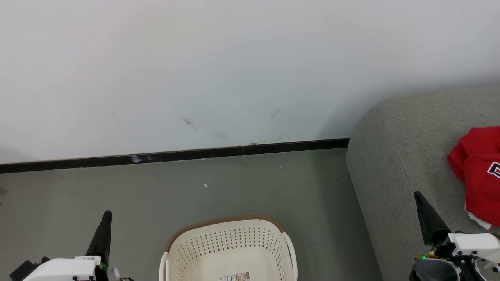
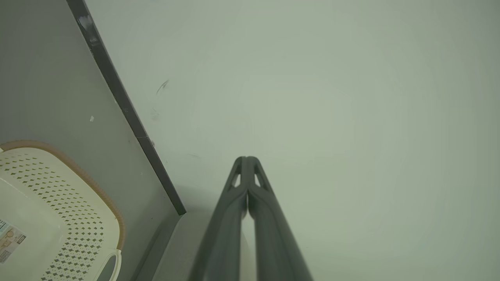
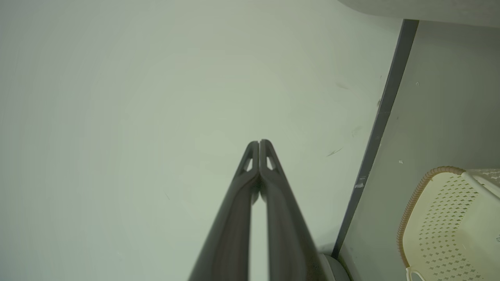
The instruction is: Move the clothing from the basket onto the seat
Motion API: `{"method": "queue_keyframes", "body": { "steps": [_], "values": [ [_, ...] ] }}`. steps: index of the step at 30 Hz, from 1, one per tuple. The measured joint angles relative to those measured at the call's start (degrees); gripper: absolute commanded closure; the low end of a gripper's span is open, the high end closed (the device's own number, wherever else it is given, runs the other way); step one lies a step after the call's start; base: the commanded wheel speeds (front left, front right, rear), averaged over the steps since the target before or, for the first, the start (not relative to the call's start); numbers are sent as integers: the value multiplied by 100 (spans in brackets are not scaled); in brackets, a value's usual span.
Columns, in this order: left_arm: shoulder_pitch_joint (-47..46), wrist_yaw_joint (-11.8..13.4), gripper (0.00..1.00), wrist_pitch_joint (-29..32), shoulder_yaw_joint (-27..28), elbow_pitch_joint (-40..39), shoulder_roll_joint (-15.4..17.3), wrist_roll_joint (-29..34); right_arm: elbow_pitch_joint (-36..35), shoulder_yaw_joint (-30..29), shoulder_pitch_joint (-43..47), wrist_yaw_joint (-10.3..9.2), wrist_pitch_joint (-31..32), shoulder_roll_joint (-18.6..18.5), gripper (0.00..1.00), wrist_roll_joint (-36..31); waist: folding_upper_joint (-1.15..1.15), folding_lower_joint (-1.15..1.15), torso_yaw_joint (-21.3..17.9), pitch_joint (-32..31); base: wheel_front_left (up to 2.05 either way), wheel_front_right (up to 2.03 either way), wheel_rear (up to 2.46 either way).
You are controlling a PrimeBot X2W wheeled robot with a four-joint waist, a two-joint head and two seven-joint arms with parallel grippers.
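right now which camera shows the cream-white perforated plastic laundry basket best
The head view: the basket sits centred, showing its brown rim, both white handles and labelled bottom. The left wrist view catches one end with a handle; the right wrist view just a corner.

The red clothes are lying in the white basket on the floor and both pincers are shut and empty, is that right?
Not quite. The head view shows the red clothes on the grey sofa, not in the white basket, whose visible part holds none. The basket does stand on the floor, and the left pincer and right pincer are shut and empty.
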Motion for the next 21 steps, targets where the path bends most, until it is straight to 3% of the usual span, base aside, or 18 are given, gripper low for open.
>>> {"method": "queue_keyframes", "body": {
  "steps": [21],
  "values": [
    [-1, -1, 100, 1, 1, 20, -1, 0, 2, 1, 0, 0, 0, 0, 100, 31, 0, 0, 0, 0, 0, 0, 0]
  ]
}}
